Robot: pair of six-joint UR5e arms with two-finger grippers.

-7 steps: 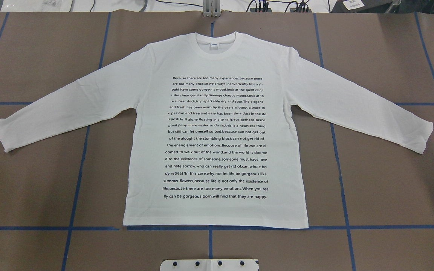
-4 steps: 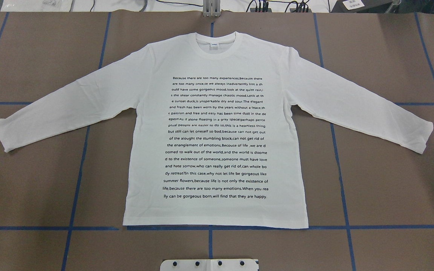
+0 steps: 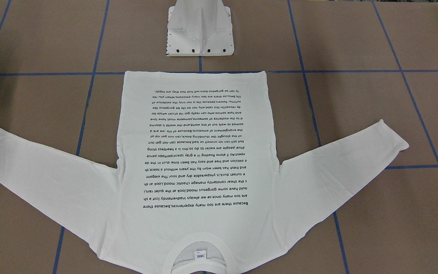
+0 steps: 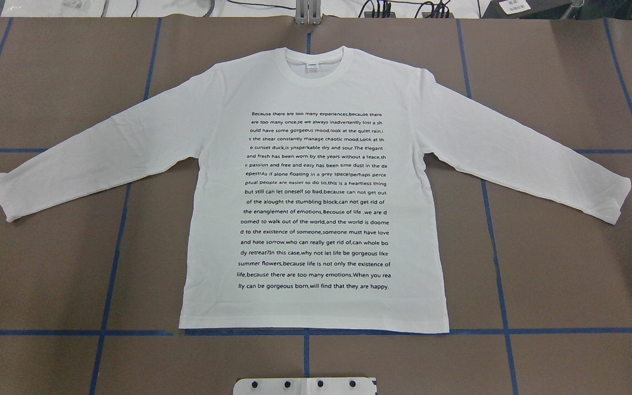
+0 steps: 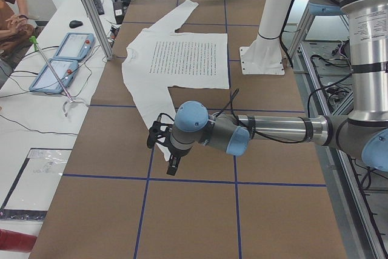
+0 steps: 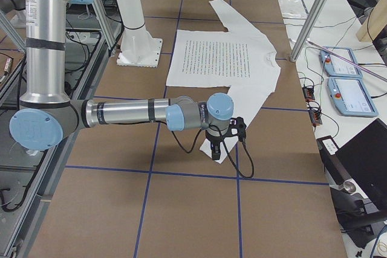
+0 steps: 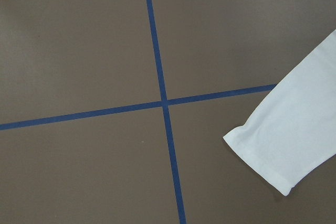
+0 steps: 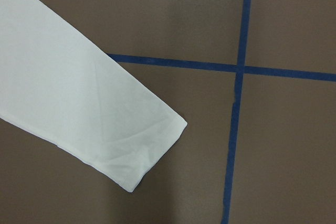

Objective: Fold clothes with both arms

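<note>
White long-sleeved shirt (image 4: pixel 316 192) lies flat and print-up, its hem nearest the pedestal base (image 3: pixel 200 34), its collar farthest from it, and its sleeves spread to either side. Soft, light and limp, it should sag wherever unsupported, so the cuffs (image 8: pixel 152 150) look the likeliest holds. Left gripper (image 5: pixel 173 162) and right gripper (image 6: pixel 214 148) hover near them. Both are open.

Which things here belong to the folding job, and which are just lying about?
Job: white long-sleeved shirt, spread flat; left arm; right arm.
Lying about: white pedestal base; blue control pendants; blue tape lines.
</note>
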